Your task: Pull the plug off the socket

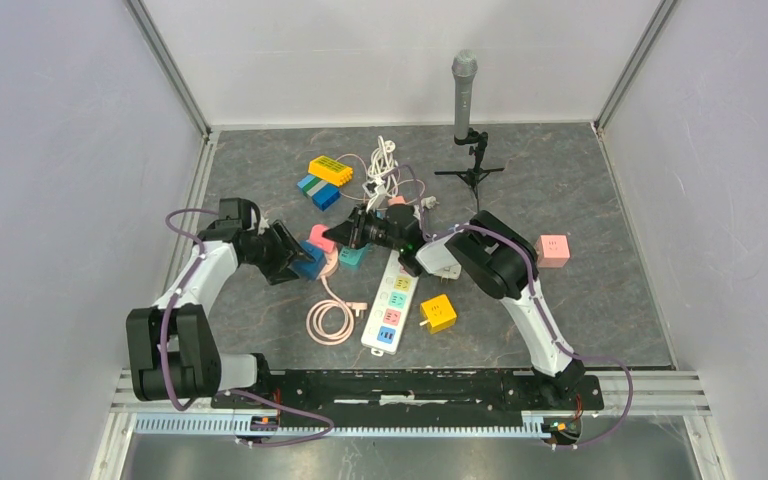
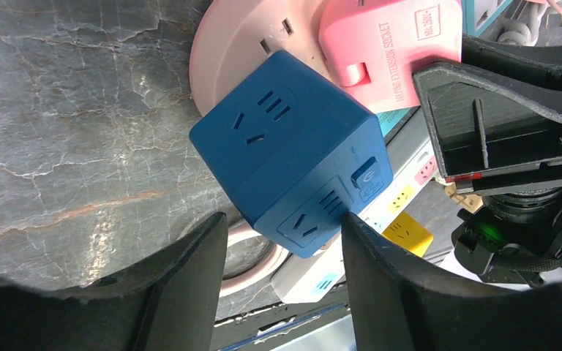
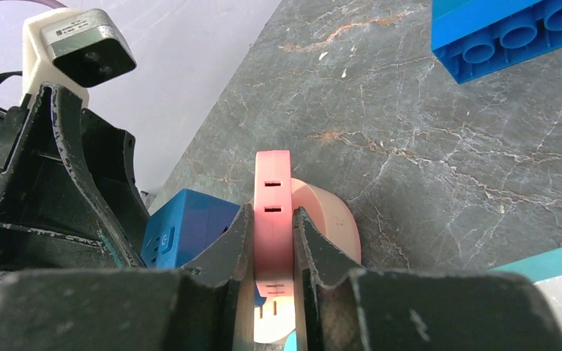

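- Grip comes first: the right gripper (image 3: 273,223) is pinched on the two flat faces of the pink plug (image 3: 273,172). Its fingers press from both sides, and the top of the plug stands clear above the tips.
- The plug stands upright against the round pink socket (image 3: 331,208), which lies on the table (image 3: 424,146) in the middle of the clutter. The blue cube socket (image 2: 293,164) is just beside it.
- The left gripper (image 2: 284,227) is spread, with one finger on each side of the cube's near corner. It does not look clamped, and I cannot tell whether either finger touches the cube.
- The pull should run straight along the pins, directly away from the face of the round socket. Any twist or sideways lean would probably bind the pins and drag the socket along.
- The round socket looks light, so it is likely to lift with the plug unless something holds it. The left gripper is the one placed to brace it.
- Whether the cube is joined to the round socket is hidden, so closing on the cube may or may not anchor it.
- A short, slow draw seems wiser than a jerk, because the smooth plastic could slip out of so narrow a pinch.
- The two grippers are close together, so the pull should lead away from the left fingers.
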`<action>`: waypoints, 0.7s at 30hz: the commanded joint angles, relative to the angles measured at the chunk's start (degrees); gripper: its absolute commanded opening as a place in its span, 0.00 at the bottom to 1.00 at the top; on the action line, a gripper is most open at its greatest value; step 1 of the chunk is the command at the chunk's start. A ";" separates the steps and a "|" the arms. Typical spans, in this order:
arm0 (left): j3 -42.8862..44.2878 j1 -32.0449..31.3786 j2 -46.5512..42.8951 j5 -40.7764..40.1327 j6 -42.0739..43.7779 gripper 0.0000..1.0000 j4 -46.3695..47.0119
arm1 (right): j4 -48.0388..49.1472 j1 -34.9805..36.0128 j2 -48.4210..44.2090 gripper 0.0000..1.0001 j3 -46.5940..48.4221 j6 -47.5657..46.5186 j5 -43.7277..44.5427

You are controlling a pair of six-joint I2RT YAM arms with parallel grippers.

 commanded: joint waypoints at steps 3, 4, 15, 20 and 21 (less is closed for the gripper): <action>-4.13 -0.81 6.20 -15.39 -0.56 0.65 -1.87 | -5.25 4.23 -5.40 0.00 3.43 -6.04 -4.28; -4.08 -0.93 6.33 -15.41 -0.61 0.65 -1.87 | -5.53 4.20 -5.65 0.00 3.26 -6.35 -3.99; -0.99 -0.93 -0.77 -11.85 -3.31 0.67 1.63 | -3.82 2.16 -6.77 0.00 -0.33 -1.23 -0.73; 0.40 -0.92 -3.53 -11.30 -5.38 0.72 5.40 | -5.93 2.33 -7.52 0.00 -1.92 -1.66 0.81; 0.44 -0.96 -3.62 -11.18 -5.65 0.72 5.84 | -6.11 2.37 -7.68 0.00 -2.04 -1.81 1.06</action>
